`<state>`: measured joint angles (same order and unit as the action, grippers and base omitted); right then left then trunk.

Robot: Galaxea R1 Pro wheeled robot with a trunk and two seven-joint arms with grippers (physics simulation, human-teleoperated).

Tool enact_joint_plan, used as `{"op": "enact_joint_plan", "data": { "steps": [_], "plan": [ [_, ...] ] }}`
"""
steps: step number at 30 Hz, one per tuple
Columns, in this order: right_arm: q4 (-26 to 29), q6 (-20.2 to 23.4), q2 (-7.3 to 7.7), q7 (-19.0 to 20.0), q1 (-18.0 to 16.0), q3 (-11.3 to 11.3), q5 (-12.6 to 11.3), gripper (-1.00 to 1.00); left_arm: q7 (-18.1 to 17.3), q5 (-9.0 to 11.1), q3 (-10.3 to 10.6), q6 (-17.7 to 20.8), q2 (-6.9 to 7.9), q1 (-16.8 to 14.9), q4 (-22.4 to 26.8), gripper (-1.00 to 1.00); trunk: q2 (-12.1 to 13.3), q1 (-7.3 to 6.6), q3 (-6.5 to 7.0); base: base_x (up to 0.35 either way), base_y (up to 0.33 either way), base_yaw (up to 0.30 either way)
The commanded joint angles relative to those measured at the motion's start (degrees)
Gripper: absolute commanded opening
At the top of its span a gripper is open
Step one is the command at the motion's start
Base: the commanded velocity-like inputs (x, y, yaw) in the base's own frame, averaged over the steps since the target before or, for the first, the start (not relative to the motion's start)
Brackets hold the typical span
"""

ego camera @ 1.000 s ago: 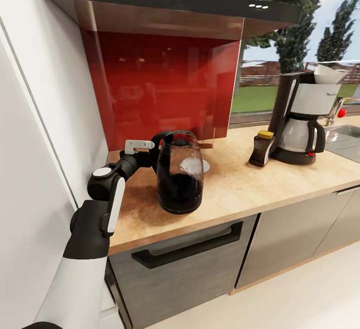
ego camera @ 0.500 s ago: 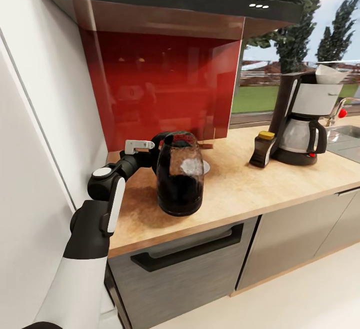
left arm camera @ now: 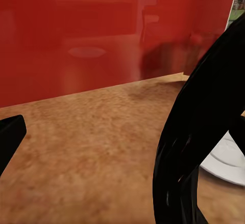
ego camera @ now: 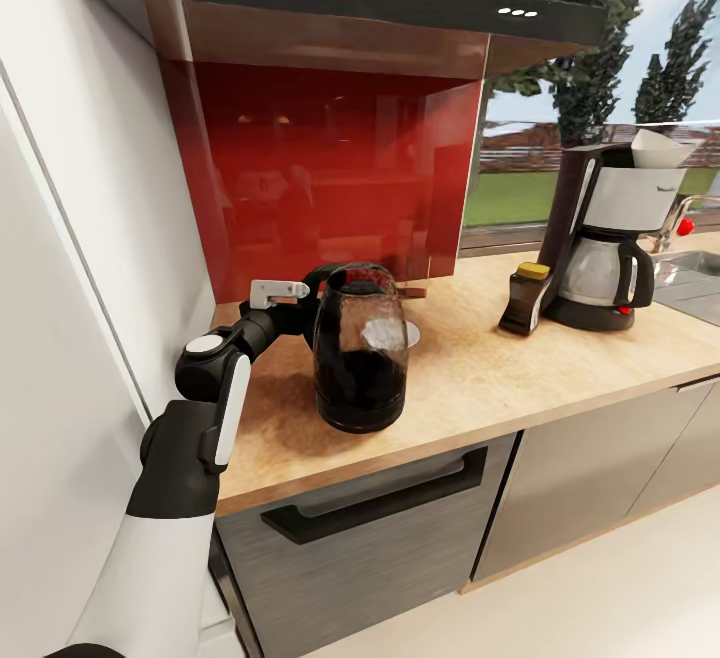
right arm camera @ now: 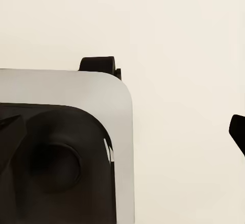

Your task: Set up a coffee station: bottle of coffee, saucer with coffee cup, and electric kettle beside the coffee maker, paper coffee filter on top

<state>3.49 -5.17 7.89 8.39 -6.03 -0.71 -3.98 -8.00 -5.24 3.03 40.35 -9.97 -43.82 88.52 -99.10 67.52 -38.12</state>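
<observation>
1. Kettle first: the electric kettle (ego camera: 360,358), dark glass with a black lid, stands upright on the wooden countertop (ego camera: 470,358) in front of the red backsplash (ego camera: 320,173), well apart from the coffee maker.
2. The left arm reaches along the counter from the wall side, and the left gripper (ego camera: 308,310) sits at the kettle's black handle (left arm camera: 199,132); the jaws stand spread.
3. In the left wrist view a white saucer (left arm camera: 227,160) lies on the counter just behind that handle.
4. Far along the counter, by the window, stands the coffee maker (ego camera: 605,243) with a white paper coffee filter (ego camera: 655,148) on top.
5. The bottle of coffee (ego camera: 525,298), dark with a yellow cap, stands just beside the coffee maker, on the side nearer the kettle.
6. The right wrist view shows one dark fingertip (right arm camera: 238,132) of the right gripper over pale floor, beside the robot's grey and black base (right arm camera: 61,152); I cannot tell its jaw state.
</observation>
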Motion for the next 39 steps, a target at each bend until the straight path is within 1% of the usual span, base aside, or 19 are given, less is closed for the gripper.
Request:
{"op": "enact_joint_plan", "data": {
  "steps": [1,8,15,16,39],
  "plan": [
    [-0.06,-0.19,0.02,0.26,-0.03,-0.08,-0.42,1.00,-0.44,-0.56,-0.04,0.24,-0.03,-0.04,0.06,1.00,-0.03,-0.01,-0.06,0.000,0.000,0.000],
    [-0.06,-0.19,0.02,0.26,-0.03,-0.08,-0.42,1.00,-0.44,-0.56,-0.04,0.31,-0.03,-0.04,0.00,1.00,-0.03,-0.01,-0.06,0.000,0.000,0.000],
    [-0.06,-0.19,0.02,0.24,-0.03,-0.08,-0.42,1.00,-0.44,-0.56,-0.04,2.32,-0.03,-0.04,0.06,1.00,-0.03,-0.01,-0.06,0.000,0.000,0.000],
    [-0.06,-0.19,0.02,0.28,-0.03,-0.08,-0.42,1.00,-0.44,-0.56,-0.04,2.76,-0.03,-0.04,0.07,-1.00,-0.03,-0.01,-0.06,0.000,0.000,0.000],
    [-0.06,-0.19,0.02,0.26,-0.03,-0.08,-0.42,1.00,-0.36,-0.56,-0.04,2.98,-0.03,-0.04,0.08,-1.00,-0.03,-0.01,-0.06,0.000,0.000,0.000]
  ]
}}
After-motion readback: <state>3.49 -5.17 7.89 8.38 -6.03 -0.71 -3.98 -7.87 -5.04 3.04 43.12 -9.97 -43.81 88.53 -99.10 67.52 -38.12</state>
